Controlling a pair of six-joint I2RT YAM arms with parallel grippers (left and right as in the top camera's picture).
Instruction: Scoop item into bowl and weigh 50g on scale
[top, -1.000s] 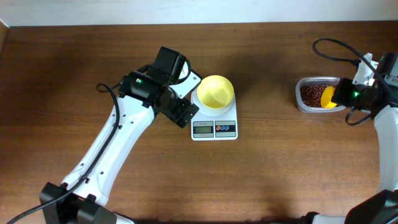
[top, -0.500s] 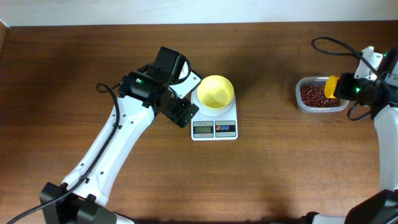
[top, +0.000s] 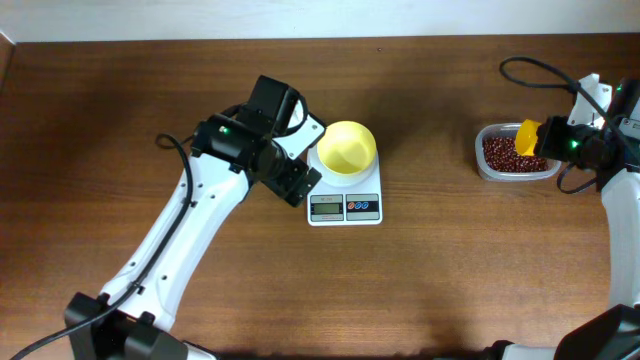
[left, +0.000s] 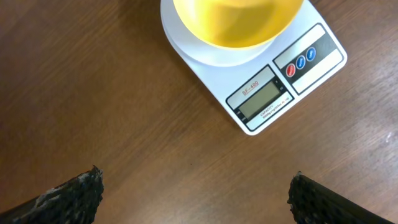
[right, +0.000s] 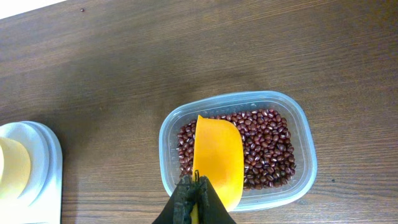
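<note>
The pale yellow bowl (top: 347, 147) stands on the white scale (top: 345, 207), and both also show in the left wrist view as bowl (left: 233, 22) and scale (left: 280, 93). My left gripper (top: 295, 182) hovers just left of the scale, open and holding nothing (left: 196, 199). The red-brown beans (right: 267, 146) fill a clear tub (right: 308, 165) at the far right (top: 490, 160). My right gripper (right: 194, 190) is shut on the handle of a yellow scoop (right: 217, 158). The scoop lies over the beans, and no beans show on its visible face (top: 527, 137).
The brown wooden table (top: 440, 280) carries only the scale and the tub. The scale's edge (right: 46, 168) shows at the left of the right wrist view. A black cable (top: 530, 75) loops behind the right arm. A pale wall strip runs along the table's far edge.
The right gripper carried the scoop from the tub's near right part toward its far side, then slightly left. The left arm, bowl and scale stayed still.
</note>
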